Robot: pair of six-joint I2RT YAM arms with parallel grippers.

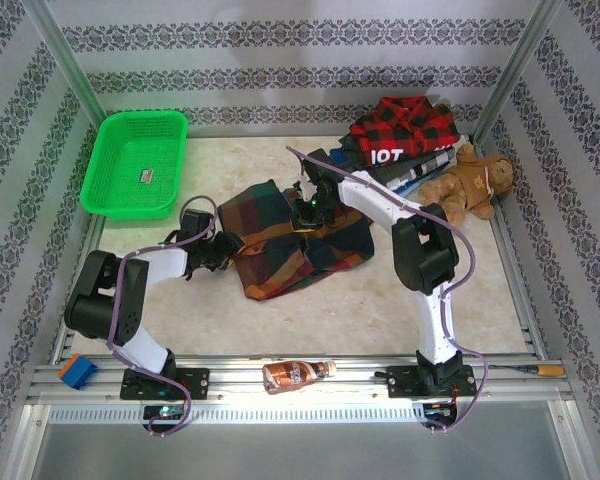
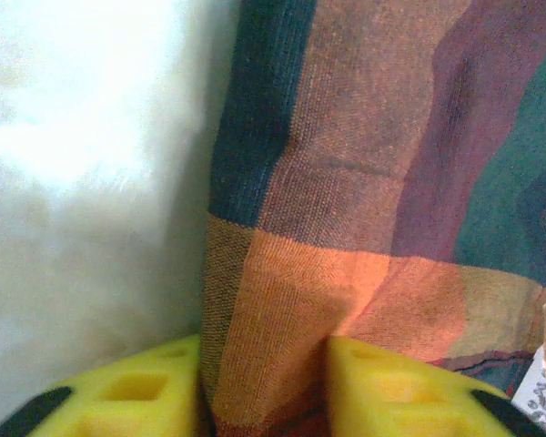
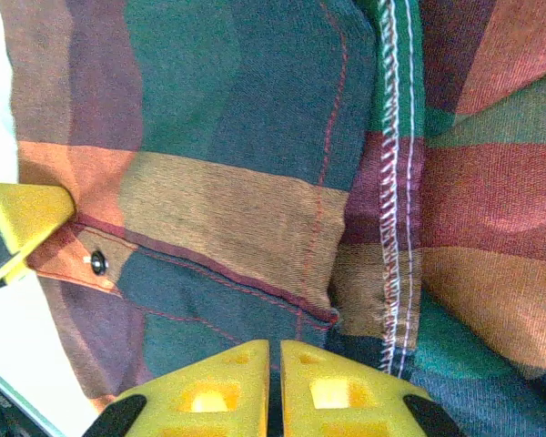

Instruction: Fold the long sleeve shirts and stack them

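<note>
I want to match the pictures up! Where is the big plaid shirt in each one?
Top external: the plaid shirt lies crumpled in the middle of the pale table.
Left wrist: the plaid shirt is on the right half, top to bottom.
Right wrist: the plaid shirt stretches from left to right.
Shared landmark: the pale table beside the shirt's left edge.

Walls close in my bench on three sides: white paper with grey ornamental bands running level across. Bare aluminium posts slant up at both back corners. Tabletop is beige, mottled, stone-look, matte. A slotted aluminium rail runs along the near edge, with a plain grey ledge below it. Light is bright and even, shadows soft. From my left wrist the tabletop washes out near white.
</note>
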